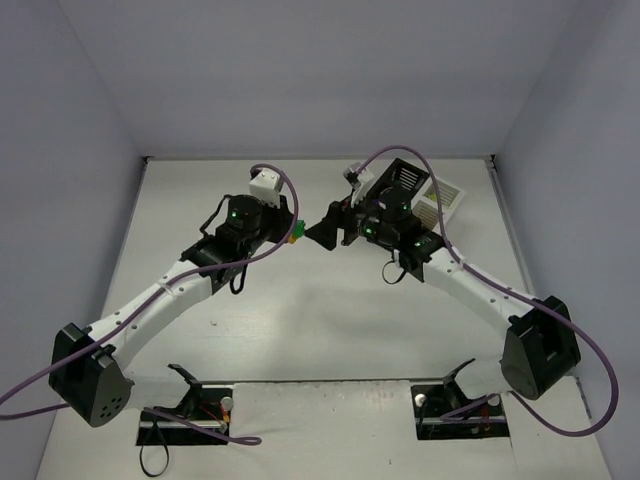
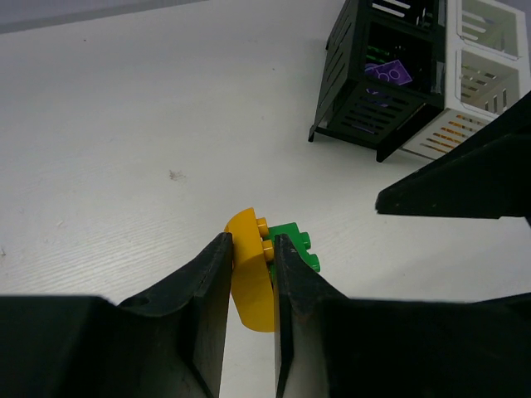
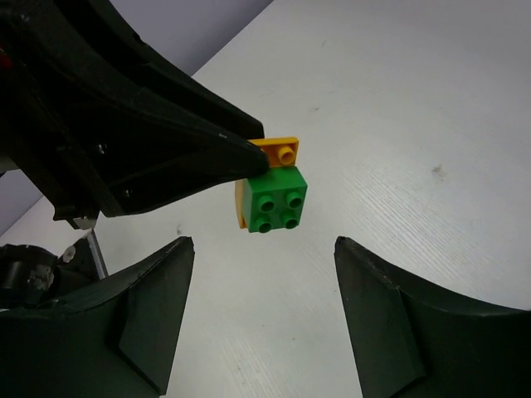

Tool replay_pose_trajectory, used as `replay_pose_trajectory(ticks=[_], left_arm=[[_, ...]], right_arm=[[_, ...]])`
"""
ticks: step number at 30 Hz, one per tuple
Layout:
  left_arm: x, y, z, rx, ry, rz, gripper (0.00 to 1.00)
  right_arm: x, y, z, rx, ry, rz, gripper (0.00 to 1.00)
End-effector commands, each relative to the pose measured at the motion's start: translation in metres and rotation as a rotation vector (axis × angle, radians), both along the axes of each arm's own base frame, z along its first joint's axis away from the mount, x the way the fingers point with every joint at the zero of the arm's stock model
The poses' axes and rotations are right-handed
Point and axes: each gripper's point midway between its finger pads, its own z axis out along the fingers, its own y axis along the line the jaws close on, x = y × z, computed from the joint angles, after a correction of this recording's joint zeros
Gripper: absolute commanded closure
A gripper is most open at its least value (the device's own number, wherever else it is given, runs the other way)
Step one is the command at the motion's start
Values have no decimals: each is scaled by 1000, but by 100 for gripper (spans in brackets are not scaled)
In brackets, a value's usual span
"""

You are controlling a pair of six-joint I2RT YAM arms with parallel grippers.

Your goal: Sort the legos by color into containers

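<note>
My left gripper [image 2: 251,240] is shut on a rounded yellow lego [image 2: 249,278] with a green lego [image 2: 296,246] stuck to its side. In the right wrist view the green lego [image 3: 276,199] faces me studs first, with the yellow one [image 3: 280,151] behind it in the left fingers [image 3: 199,157]. My right gripper [image 3: 261,257] is open, just short of the green lego, with one finger on each side of it and not touching. In the top view the two grippers [image 1: 293,232] [image 1: 325,232] meet mid-table. The containers, black [image 2: 365,99] and white [image 2: 485,50], stand behind; a purple lego [image 2: 387,73] lies in a black bin.
The bin cluster [image 1: 420,185] stands at the back right of the table, right behind the right arm's wrist. Both arms' cables loop over the table. The side walls close in the table left and right.
</note>
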Motion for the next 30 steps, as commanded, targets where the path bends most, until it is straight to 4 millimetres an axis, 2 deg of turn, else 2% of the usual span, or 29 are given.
replay_pose_trajectory(ticks=[1, 15, 21, 25, 26, 30], left_arm=[[1, -4, 48, -102, -123, -13, 96], [-6, -11, 58, -134, -167, -72, 96], [-8, -12, 60, -140, -177, -84, 96], [-7, -13, 58, -137, -176, -86, 96], [-7, -13, 59, -138, -177, -88, 96], [-5, -14, 54, -125, -168, -89, 96]], right_arm=[[-5, 18, 36, 109, -87, 63, 35], [3, 33, 27, 107, -66, 83, 36], [4, 37, 25, 109, -60, 90, 40], [4, 38, 27, 114, -69, 93, 56], [4, 38, 29, 116, -74, 95, 68], [2, 37, 31, 113, -83, 100, 88]])
